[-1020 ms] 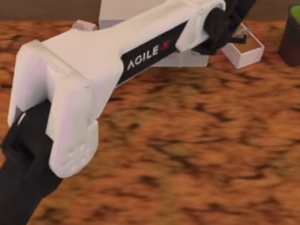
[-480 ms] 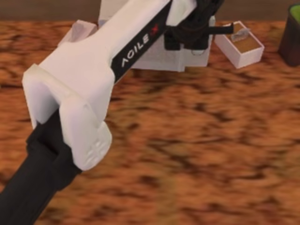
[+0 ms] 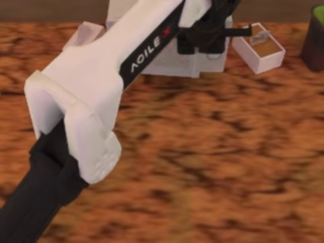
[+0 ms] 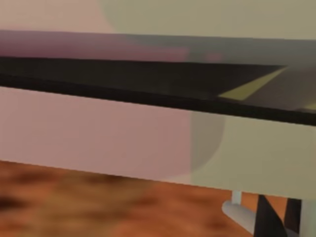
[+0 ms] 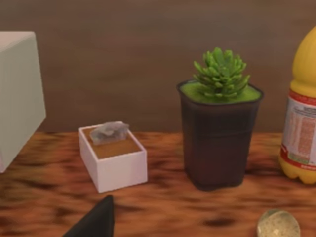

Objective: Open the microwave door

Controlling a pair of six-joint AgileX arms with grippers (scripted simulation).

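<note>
Place: you're at a rendered home-style tabletop.
Signs: mottled wooden table (image 3: 212, 167), microwave (image 3: 167, 61), potted succulent (image 5: 219, 131), yellow bottle (image 5: 301, 118), small white box (image 5: 112, 155).

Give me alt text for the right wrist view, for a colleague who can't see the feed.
A dark pot holding a green succulent stands on a mottled brown table, with a small white open box beside it and a yellow bottle at the picture's edge. An off-white corner of the microwave shows at the opposite edge.
</note>
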